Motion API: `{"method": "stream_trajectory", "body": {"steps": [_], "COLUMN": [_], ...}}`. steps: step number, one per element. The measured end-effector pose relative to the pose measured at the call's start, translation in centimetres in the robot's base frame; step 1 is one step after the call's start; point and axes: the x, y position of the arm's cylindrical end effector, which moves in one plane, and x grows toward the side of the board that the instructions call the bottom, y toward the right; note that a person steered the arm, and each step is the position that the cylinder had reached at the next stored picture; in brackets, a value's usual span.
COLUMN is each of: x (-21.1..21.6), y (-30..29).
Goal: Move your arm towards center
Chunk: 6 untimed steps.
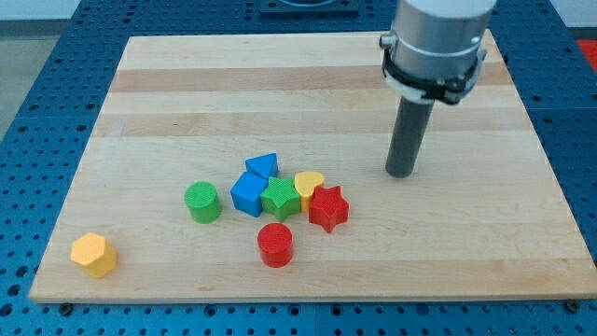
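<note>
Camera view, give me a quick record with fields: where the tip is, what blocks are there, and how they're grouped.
tip: my tip rests on the wooden board, right of the cluster, touching no block
cluster: blue triangle, blue cube, green star, yellow heart, red star, packed together
nearby: green cylinder to the cluster's left; red cylinder below it
apart: yellow hexagon near the view's bottom-left corner

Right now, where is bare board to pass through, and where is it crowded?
Bare: the board's top-left, above the blue triangle; also between yellow hexagon and green cylinder. Crowded: the cluster left of my tip, around the green star.
</note>
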Motion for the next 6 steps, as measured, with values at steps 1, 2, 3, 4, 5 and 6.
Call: {"method": "stream_trajectory", "body": {"steps": [1,2,3,4,5,6], "x": [-0.2,-0.5,-1.7,-1.9,-2.0,-3.6], "y": [0.0,0.0,-1.8,-5.1,-5.2,-9.2]}}
